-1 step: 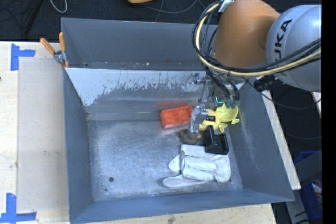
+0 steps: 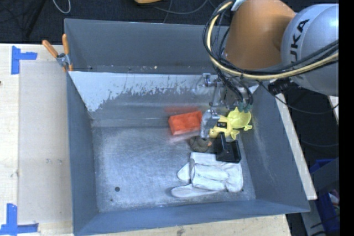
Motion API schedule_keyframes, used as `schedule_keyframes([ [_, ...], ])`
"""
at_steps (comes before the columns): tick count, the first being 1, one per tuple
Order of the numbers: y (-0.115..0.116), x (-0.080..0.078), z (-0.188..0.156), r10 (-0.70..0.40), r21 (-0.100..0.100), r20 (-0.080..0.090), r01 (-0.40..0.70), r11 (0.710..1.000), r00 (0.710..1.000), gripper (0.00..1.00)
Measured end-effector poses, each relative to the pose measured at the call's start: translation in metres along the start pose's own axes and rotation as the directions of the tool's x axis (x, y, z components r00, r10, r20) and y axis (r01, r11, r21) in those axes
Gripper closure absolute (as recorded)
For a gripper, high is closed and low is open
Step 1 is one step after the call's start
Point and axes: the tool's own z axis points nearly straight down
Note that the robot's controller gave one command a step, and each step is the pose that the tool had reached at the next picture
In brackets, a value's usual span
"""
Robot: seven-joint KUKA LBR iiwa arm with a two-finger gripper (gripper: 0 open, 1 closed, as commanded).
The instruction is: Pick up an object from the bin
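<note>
pincer (image 2: pixel 209 132) btwn orange block (image 2: pixel 184 122) & yellow toy (image 2: pixel 239 121) | white glove (image 2: pixel 213 177) nr

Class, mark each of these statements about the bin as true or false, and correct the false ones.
1. An orange block lies in the bin. True.
2. The white glove lies against the bin's far wall. False: it lies towards the near wall, just below a black thing.
3. The yellow toy is to the right of the orange block in the view. True.
4. The gripper is over the left half of the bin in the view. False: it is over the right half, between the orange block and the yellow toy.
</note>
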Motion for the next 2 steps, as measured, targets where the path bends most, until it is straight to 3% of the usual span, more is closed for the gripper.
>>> schedule_keyframes([
  [1, -0.035, 0.026, 0.071, -0.065, 0.000, 0.003, 0.065, 0.998, 0.998, 0.00],
  [2, -0.085, 0.040, 0.067, -0.009, -0.001, -0.005, 0.009, 1.000, 1.000, 0.00],
])
